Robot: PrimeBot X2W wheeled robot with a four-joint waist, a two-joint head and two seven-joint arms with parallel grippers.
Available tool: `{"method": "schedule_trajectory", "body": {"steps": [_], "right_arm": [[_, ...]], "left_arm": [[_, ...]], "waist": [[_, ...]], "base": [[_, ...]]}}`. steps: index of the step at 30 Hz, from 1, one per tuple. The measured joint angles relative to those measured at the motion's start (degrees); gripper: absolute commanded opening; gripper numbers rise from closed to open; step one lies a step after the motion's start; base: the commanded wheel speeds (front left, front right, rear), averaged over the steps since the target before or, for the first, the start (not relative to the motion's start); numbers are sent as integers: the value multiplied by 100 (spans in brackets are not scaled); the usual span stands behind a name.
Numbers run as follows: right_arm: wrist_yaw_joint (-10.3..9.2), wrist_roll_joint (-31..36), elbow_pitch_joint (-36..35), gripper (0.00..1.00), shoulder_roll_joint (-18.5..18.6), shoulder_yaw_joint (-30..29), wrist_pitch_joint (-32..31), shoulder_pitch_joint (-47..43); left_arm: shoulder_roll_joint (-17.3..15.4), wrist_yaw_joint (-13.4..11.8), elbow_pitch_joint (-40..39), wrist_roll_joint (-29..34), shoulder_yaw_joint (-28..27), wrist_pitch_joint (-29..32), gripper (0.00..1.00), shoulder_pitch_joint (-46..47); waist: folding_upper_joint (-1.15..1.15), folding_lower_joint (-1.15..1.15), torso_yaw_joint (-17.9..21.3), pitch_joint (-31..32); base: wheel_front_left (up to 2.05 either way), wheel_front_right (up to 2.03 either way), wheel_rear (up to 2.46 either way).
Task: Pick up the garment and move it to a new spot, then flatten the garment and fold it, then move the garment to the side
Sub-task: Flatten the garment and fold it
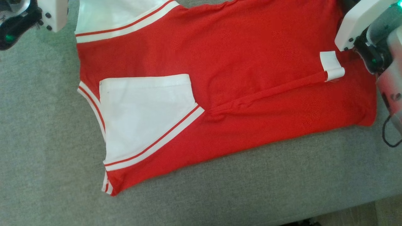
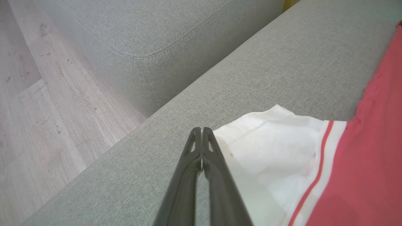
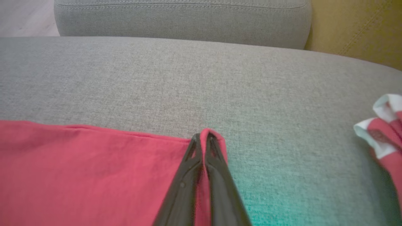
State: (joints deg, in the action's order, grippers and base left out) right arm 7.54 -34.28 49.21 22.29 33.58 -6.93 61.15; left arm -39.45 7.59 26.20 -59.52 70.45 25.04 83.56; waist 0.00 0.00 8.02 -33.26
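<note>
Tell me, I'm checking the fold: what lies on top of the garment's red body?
A white sleeve is folded onto the garment, with a white tag near its other end. Fabric under the sleeve is hidden.

We found the head view softly and evenly lit, the garment (image 1: pixel 238 62) a saturated red, with only a faint shadow on the sofa (image 1: pixel 47 125) at the top left. Both wrist views looked hazy and washed out, turning that red pinkish, and a teal glow tinted the sofa beside the right gripper (image 3: pixel 204 135). At the right edge of the right wrist view the garment was blurred.
</note>
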Motion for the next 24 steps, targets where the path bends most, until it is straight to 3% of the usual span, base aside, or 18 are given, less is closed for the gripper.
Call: {"method": "schedule_trajectory", "body": {"steps": [8, 16, 24], "right_arm": [[0, -121, 104, 0, 13, 133, 315, 128], [-1, -579, 30, 0, 65, 143, 598, 283], [-1, -1100, -277, 0, 559, 148, 700, 193]], "left_arm": [[-85, 0, 20, 16, 182, -390, 0, 65], [-68, 0, 204, 424, 180, -1755, 0, 354], [78, 0, 308, 119, 185, -2381, 0, 395]], "waist": [[0, 0, -11, 12], [0, 0, -4, 132], [0, 0, -168, 392]], "base": [[0, 0, 0], [0, 0, 0], [0, 0, 0]]}}
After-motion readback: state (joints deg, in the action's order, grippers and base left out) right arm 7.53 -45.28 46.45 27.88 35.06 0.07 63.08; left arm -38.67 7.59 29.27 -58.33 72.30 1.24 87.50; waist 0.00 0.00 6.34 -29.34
